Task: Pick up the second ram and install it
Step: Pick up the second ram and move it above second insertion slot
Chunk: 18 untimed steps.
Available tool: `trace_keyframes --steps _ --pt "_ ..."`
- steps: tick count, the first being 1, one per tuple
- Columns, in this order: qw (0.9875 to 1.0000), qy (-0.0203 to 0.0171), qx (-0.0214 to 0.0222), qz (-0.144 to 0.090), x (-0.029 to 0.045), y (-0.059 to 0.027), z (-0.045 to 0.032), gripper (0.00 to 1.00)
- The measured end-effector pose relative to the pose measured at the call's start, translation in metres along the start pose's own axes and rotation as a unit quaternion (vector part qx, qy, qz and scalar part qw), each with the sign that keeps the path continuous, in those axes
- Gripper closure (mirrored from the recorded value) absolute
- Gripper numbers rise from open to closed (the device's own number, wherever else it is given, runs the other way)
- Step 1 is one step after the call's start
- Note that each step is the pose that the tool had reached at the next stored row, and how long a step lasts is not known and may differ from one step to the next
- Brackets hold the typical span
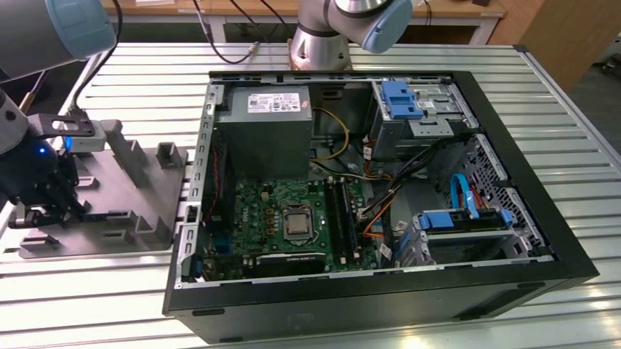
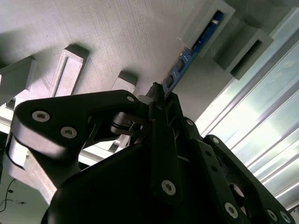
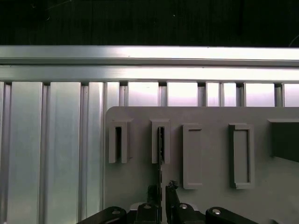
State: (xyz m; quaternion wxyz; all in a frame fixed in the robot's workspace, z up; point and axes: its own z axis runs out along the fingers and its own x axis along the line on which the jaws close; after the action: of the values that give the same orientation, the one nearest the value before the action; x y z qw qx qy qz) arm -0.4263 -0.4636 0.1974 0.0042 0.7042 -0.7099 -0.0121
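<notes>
Slatted metal counter [image 1: 563, 109] carries the open computer case [image 1: 379, 291]. At its nine o'clock in the exterior view lies the grey holder tray [image 1: 107, 243]. My pincer [image 3: 162, 191] is narrow, pinching the ram [image 2: 187, 58] in its tray slot. Pulling askew could jam it.

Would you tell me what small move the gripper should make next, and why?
Probably a straight pull away from the grey holder: the gripper looks closed on the RAM stick, whose far end is seated in it.
</notes>
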Motion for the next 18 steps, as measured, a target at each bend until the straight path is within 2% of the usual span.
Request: trace_keyframes --steps 18 --pt "1.0 0.0 -0.001 0.0 0.0004 -0.0008 -0.0007 0.79"
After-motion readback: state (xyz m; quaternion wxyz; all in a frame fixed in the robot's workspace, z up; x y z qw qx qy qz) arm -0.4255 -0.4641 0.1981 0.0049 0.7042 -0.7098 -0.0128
